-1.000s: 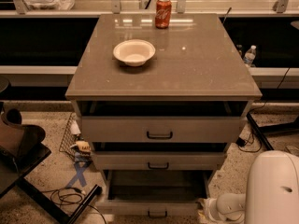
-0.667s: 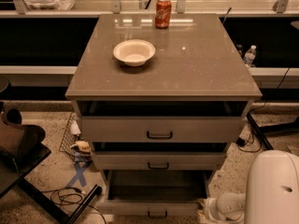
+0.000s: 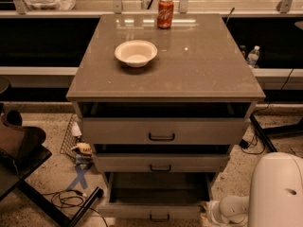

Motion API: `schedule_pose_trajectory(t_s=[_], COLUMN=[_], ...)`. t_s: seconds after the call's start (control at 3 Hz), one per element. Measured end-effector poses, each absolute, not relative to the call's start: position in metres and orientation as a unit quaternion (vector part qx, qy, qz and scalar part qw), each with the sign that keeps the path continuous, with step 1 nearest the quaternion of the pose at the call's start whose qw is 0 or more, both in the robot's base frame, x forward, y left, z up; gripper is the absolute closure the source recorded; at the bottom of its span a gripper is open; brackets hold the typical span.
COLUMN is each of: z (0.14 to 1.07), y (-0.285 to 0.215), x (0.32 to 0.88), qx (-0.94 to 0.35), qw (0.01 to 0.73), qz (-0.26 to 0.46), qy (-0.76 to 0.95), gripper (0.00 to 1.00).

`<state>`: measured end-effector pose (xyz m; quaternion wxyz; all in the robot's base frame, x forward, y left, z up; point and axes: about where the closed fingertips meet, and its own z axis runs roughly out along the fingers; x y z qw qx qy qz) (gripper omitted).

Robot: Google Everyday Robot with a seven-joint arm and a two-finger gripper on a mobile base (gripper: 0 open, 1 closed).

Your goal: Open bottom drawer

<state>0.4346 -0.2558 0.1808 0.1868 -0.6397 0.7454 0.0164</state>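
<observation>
1. Clearly, the bottom drawer (image 3: 158, 214) stands open. It sits lowest in the cabinet, its front panel juts farther forward than the two above it, and we see down into its plain flat interior.
2. We see its small black bar handle (image 3: 159, 217) at the very bottom edge of the view, but not cut off.
3. We find the gripper (image 3: 211, 213) low on the right, just beside the right front corner of the bottom drawer, at the end of a rounded white joint. Whether its jaws are apart or together we cannot tell.
4. We note the robot's bulky white arm housing (image 3: 276, 190) filling the lower right corner.
5. Above, the middle drawer (image 3: 160, 163) and the top drawer (image 3: 161, 130) each stand slightly forward of the cabinet frame, with a dark gap over each.
6. On the counter (image 3: 199, 74) we see a white bowl (image 3: 135, 53) left of centre and an upright orange soda can (image 3: 165, 13) near the back edge, well apart.
7. On the floor at the left we see loose cables (image 3: 70, 200) and a blue tape cross (image 3: 80, 176).
</observation>
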Motion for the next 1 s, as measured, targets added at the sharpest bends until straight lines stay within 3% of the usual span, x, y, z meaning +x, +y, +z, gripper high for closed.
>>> schedule_pose_trajectory(t_s=[0.67, 1.0], z=[0.1809, 0.1809], y=[-0.2558, -0.2558], x=[0.4345, 0.4345], qx=[-0.64, -0.64], qw=[0.187, 0.187], qz=[0.017, 0.017], qy=[0.745, 0.745], gripper=[1.0, 0.82])
